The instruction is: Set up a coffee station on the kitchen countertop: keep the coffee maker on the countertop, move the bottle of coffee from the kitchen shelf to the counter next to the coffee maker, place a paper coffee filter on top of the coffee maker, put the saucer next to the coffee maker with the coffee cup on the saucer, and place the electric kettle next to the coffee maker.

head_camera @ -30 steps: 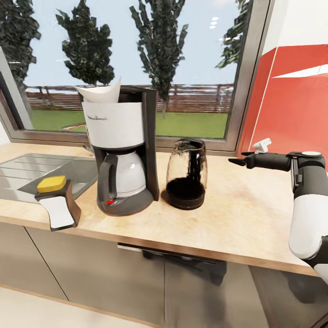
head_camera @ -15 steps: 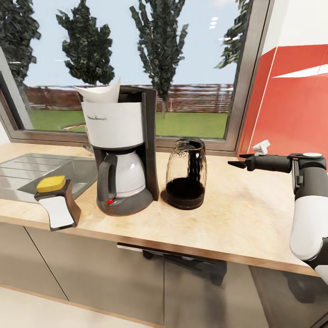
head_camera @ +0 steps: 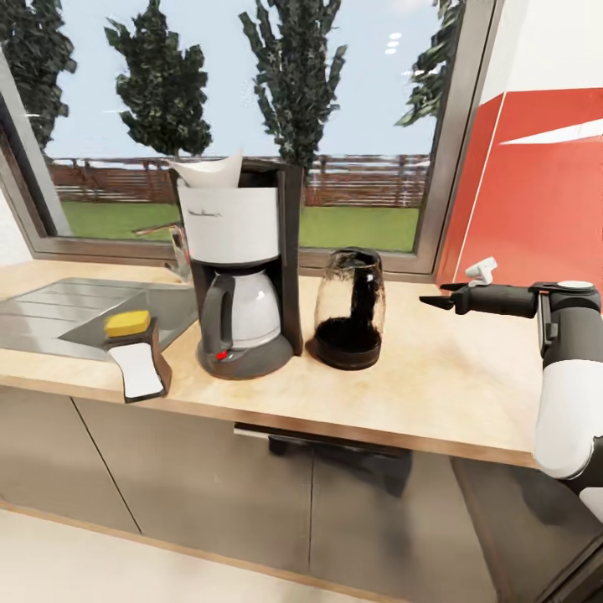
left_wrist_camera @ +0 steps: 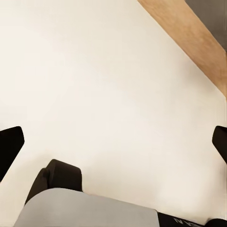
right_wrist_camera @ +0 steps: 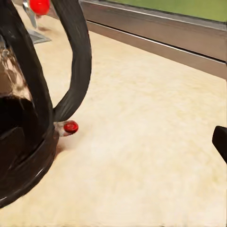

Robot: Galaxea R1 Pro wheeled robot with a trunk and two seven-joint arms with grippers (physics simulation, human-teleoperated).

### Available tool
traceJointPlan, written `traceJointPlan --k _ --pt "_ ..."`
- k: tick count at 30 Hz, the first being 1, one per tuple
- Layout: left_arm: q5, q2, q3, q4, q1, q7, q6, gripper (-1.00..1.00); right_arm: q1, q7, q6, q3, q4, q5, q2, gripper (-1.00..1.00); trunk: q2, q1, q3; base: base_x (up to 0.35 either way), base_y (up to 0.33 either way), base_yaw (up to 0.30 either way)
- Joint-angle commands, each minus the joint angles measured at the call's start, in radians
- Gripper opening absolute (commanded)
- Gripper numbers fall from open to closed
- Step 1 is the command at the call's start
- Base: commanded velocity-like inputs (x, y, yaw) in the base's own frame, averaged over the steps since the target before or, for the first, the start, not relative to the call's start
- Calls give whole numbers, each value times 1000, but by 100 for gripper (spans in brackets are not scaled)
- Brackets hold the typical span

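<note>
**Coffee things lined up on the bench under the window**

Behind the light wood-grain bench [head_camera: 435,385] a wide window shows trees and a fence. On the bench stands the coffee maker [head_camera: 243,276] with the paper coffee filter [head_camera: 209,172] on top. The electric kettle [head_camera: 350,308] stands just beside it, and the bottle of coffee [head_camera: 138,356] sits on its other side, at the sink's [head_camera: 50,306] edge. The right claw [head_camera: 431,300] hovers over the bench, near the kettle, spread open and empty. The left claw's [left_wrist_camera: 113,142] tips are wide apart above a pale floor.
</note>
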Motion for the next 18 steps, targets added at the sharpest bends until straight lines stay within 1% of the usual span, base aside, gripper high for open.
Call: traceJointPlan --k 1,4,8,13,18 --pt "1 3 -2 1 -1 -3 -3 100 -1 7 10 -3 -1 6 1 100 -1 -1 -1 -239 181 0" --pt "1 8 -2 1 -1 -3 -3 100 -1 7 10 -2 -1 6 1 100 -1 -1 -1 -157 120 0" --pt "1 10 -2 1 -1 -3 -3 100 -1 7 10 -3 -1 6 1 100 -1 -1 -1 -62 97 0" --pt "1 11 -2 1 -1 -3 -3 100 -1 7 10 -5 -1 6 1 100 -1 -1 -1 -56 186 0" --pt "1 11 -2 1 -1 -3 -3 100 -1 8 10 -7 -1 6 0 100 -1 -1 -1 -179 216 0"
